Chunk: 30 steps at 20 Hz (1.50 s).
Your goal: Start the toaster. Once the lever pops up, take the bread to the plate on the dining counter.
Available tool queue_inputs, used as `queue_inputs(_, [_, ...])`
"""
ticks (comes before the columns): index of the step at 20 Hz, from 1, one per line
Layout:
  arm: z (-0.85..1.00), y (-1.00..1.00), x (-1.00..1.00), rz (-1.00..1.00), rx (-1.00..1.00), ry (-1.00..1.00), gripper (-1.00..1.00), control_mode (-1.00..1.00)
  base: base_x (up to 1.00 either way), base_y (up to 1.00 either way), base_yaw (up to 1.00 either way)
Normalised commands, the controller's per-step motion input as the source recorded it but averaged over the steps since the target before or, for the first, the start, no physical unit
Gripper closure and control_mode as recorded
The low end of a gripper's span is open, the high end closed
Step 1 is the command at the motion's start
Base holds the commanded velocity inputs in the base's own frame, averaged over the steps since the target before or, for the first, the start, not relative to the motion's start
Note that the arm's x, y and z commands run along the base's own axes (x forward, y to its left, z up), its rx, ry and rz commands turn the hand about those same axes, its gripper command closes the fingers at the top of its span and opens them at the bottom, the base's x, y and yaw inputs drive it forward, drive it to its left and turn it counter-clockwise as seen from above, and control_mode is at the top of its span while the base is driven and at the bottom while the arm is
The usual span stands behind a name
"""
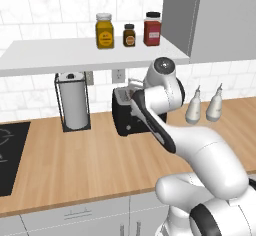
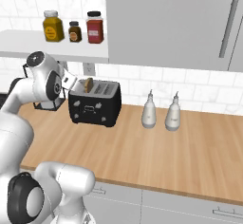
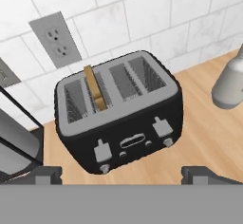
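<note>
Pincer (image 3: pixel 121 174) wide apart, empty, hovers above toaster (image 3: pixel 121 116) front, bread (image 3: pixel 95 88) upright in slot ahead, levers below for pressing.

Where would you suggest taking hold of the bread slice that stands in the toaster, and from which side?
Grip the bread by its top edge, coming from above. It stands upright on edge in the second slot from the left, as the hand view shows the toaster. Only its upper part clears the slot, so pinch its two flat faces.
</note>
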Motion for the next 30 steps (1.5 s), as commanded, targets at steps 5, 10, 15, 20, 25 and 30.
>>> queue_inputs(5, [-0.12, 0.0, 0.36, 0.0, 0.0, 0.0, -1.0, -1.0, 0.0, 0.0, 0.0])
queue_inputs(10, [-0.21, 0.0, 0.53, 0.0, -0.02, 0.04, -1.0, -1.0, 0.0, 0.0, 0.0])
queue_inputs(15, [-0.19, 0.0, 0.43, 0.0, -0.01, 0.04, -1.0, -1.0, 0.0, 0.0, 0.0])
queue_inputs(20, [-0.24, 0.0, 0.35, 0.0, -0.04, 0.01, -1.0, -1.0, 0.0, 0.0, 0.0])
queue_inputs(25, [-0.31, 0.03, 0.23, 0.0, -0.08, 0.0, -1.0, -1.0, 0.0, 0.0, 0.0])
queue_inputs(30, [-0.17, 0.0, 0.1, 0.0, -0.03, 0.0, -1.0, -1.0, 0.0, 0.0, 0.0])
